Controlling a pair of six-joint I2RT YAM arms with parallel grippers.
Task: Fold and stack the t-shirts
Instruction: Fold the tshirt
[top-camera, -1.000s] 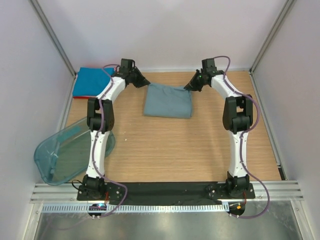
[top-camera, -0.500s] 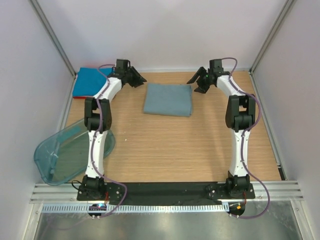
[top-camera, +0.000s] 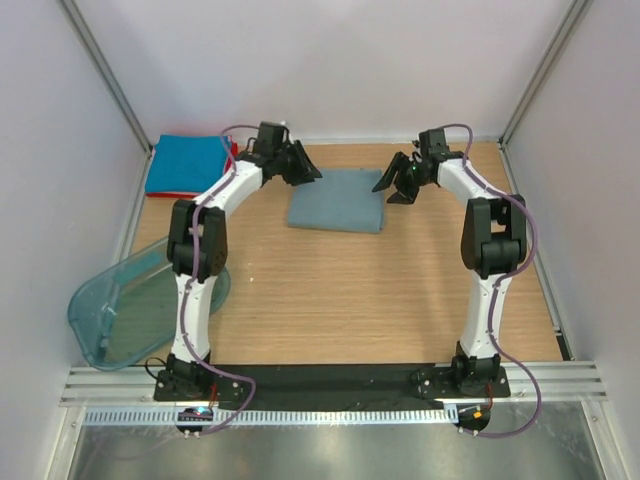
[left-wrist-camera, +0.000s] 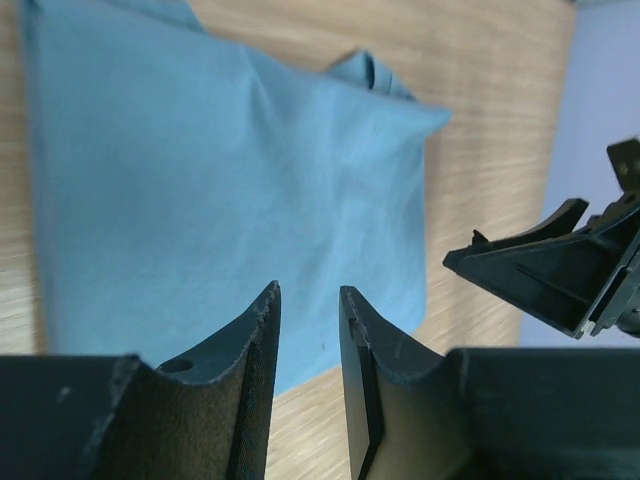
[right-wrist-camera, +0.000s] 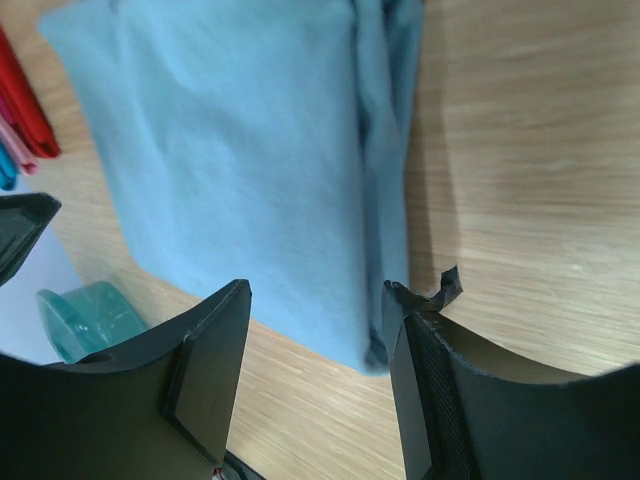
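T-shirts lie in 2 places on the light wood worktop (top-camera: 380, 290). The grey-blue t-shirt (top-camera: 336, 200) is folded into a rectangle at the far middle, and the bright blue t-shirt (top-camera: 185, 162) sits on the red t-shirt (top-camera: 160, 193) in the far-left corner. Pale walls close 3 sides, and a teal tub (top-camera: 120, 310) rests at the left edge. The left fingers (top-camera: 303, 168) hover over the grey-blue t-shirt's far-left corner. The right fingers (top-camera: 397, 185) hover just beside its right edge.

In the left wrist view, the 2 fingers stand narrowly parted and empty above the cloth.

In the right wrist view, the fingers stand wide apart and empty above the layered edge, with bare wood alongside.
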